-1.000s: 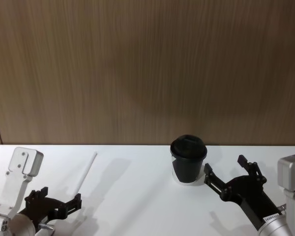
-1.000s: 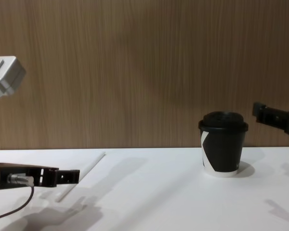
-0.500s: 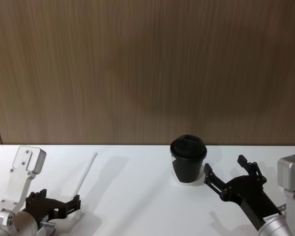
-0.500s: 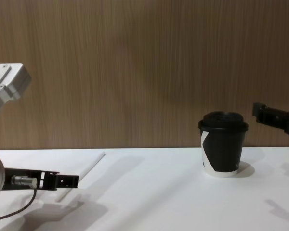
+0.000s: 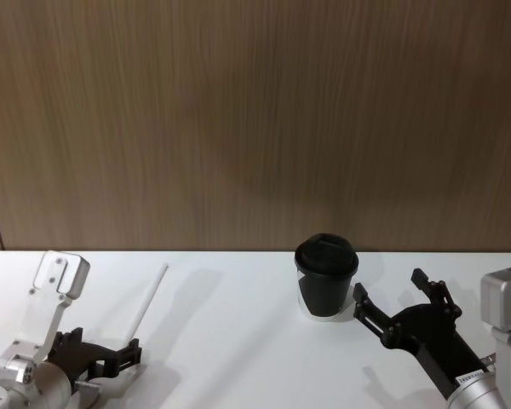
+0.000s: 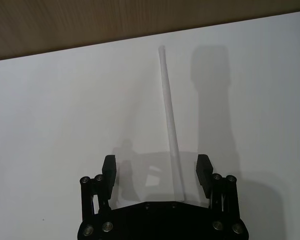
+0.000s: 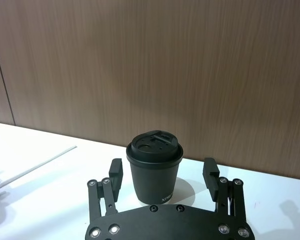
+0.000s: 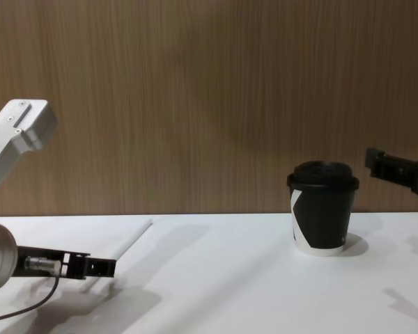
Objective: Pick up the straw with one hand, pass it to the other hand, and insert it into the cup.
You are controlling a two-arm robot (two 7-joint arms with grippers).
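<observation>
- Tool on the left (image 6: pixel 156 167): low over the white worktop (image 5: pixel 238 358), fingers spread wide, gripping nothing.
- Straw (image 6: pixel 167 115): flat on the worktop, its near end between those spread fingers and closer to one, its far end pointing toward the wooden wall (image 5: pixel 238 128).
- Cup (image 5: pixel 326 277): upright, lid on, well right of the straw.
- Tool on the right (image 5: pixel 389 287): just right of the cup, fingers apart, empty.

Left gripper (image 8: pixel 110 266) is hanging at 8 o'clock over the straw (image 8: pixel 133 240); cup (image 8: pixel 322 217) is standing at 4, right gripper (image 8: pixel 397 170) at 3.
</observation>
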